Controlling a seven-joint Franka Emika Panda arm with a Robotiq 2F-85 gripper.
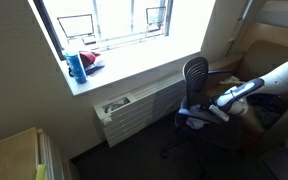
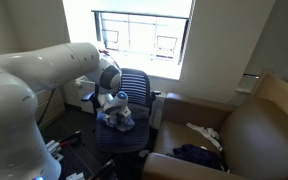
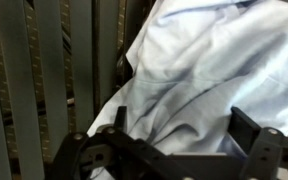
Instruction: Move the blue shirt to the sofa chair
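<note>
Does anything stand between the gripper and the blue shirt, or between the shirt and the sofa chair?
Nothing visible blocks the gripper from the blue shirt. Toward the sofa chair, only the office chair's armrest rises beside the shirt.

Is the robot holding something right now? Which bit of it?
Nothing yet, it seems. The tool hangs wide open over the crumpled light blue shirt on the dark office chair.

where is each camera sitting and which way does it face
An exterior view: high, looking down at the office chair by the window; arm enters at frame right.
An exterior view: beside the arm, facing office chair and sofa chair.
Wrist view: close over the blue shirt; end effector at bottom.
Shared: office chair, arm.
</note>
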